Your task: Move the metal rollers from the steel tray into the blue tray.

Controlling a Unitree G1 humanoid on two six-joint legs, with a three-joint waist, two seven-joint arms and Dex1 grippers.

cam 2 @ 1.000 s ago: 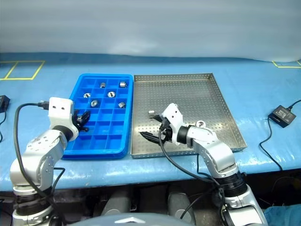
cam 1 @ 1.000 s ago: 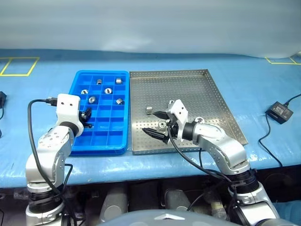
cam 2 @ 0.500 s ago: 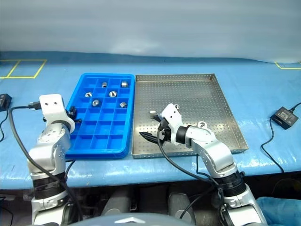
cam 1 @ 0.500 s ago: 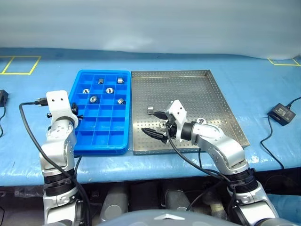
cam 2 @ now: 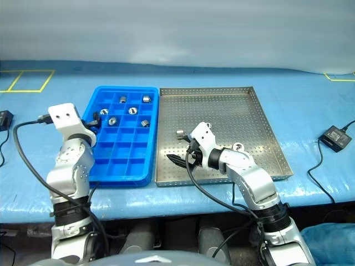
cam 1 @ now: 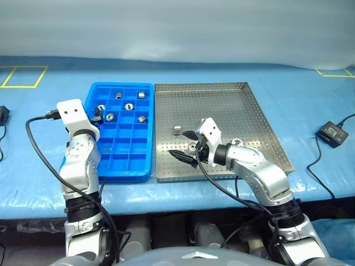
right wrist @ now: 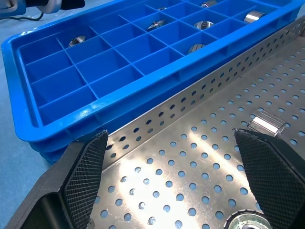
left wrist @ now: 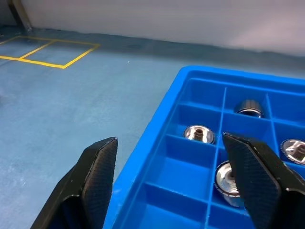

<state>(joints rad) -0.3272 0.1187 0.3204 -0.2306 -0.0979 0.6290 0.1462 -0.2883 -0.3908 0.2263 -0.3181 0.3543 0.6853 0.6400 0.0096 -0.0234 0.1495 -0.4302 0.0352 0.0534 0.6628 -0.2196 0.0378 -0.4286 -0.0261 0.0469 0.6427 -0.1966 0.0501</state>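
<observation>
The tabletop (cam 1: 233,194) was covered with a blue sheet, and a pale wall stood behind it. Yellow tape squares (cam 1: 22,76) were marked at the far corners, and a small black box (cam 1: 329,133) with a cable lay at the right side.

The right gripper (cam 1: 186,145) hung low over the near part of the steel tray (cam 1: 255,111), its fingers wide apart and holding nothing. One roller (right wrist: 244,222) lay between them on the perforated floor, another roller (cam 1: 177,130) just beyond them.

The left gripper (cam 2: 95,118) was at the left edge of the blue tray (cam 1: 119,166), fingers apart and empty. Several rollers (cam 1: 126,105) lay in the far compartments, just ahead of it.
</observation>
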